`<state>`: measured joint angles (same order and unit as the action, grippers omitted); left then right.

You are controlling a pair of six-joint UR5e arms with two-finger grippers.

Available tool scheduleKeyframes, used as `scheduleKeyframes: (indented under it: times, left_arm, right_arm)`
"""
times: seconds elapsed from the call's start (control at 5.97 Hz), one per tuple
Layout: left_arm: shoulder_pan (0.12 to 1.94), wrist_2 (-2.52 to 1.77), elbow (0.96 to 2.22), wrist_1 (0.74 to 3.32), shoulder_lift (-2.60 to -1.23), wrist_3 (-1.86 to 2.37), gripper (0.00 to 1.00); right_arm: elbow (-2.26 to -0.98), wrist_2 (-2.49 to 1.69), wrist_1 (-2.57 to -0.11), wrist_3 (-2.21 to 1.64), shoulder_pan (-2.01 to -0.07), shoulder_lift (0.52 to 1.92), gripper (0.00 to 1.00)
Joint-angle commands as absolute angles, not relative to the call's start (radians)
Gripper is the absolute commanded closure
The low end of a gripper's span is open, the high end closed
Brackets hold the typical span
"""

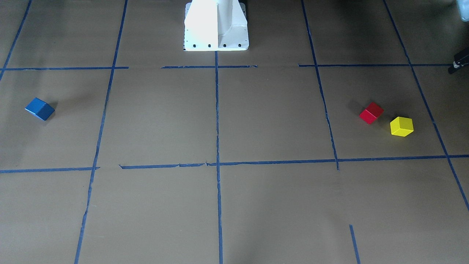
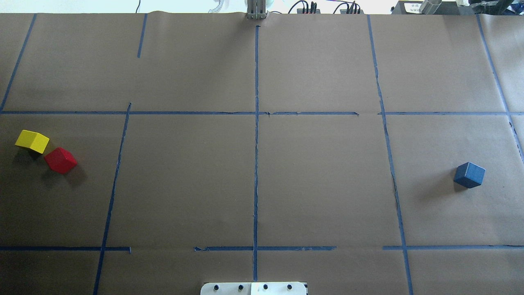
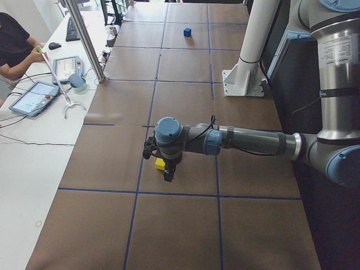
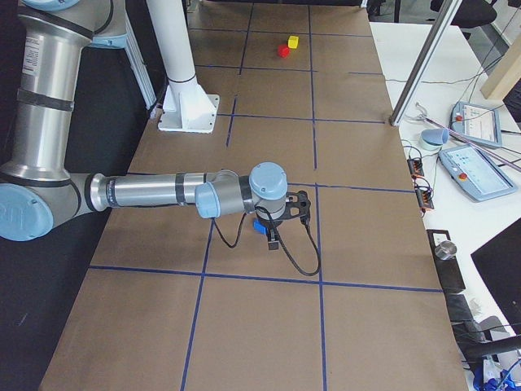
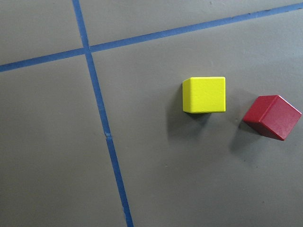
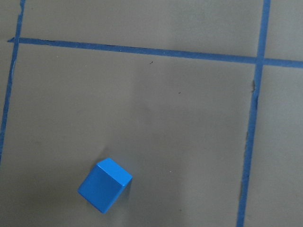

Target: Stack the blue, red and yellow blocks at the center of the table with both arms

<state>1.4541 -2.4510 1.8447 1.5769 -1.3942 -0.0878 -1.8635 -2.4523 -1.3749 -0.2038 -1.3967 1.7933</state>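
Note:
The yellow block and the red block lie close together but apart on the robot's left side of the table, as the overhead view also shows for yellow and red. The blue block lies alone on the robot's right side. The left gripper hangs above the yellow block. The right gripper hangs above the blue block. Both grippers show only in the side views, and both are open. The left wrist view shows yellow and red. The right wrist view shows blue.
Brown paper with a blue tape grid covers the table. The robot's white base stands at the middle of its near edge. Metal posts, tablets and an operator are along the far side.

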Motion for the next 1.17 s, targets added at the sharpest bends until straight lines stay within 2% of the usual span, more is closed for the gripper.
scheduleKeyframes:
  times: [0.0, 0.17, 1.01]
  left_arm:
    - [1.451, -2.450, 1.848, 1.589, -1.393, -0.087, 0.00]
    - [1.453, -2.451, 1.850, 1.591, -1.393, -0.087, 0.00]
    - [1.453, -2.451, 1.850, 1.591, -1.393, -0.087, 0.00]
  right_arm:
    - [-1.864, -2.355, -1.214, -0.625, -1.208, 1.793, 0.00]
    - [-1.862, -2.294, -1.171, -0.837, -1.109, 1.793, 0.00]
    - [-1.823, -2.130, -1.066, -1.156, -0.902, 1.804, 0.01]
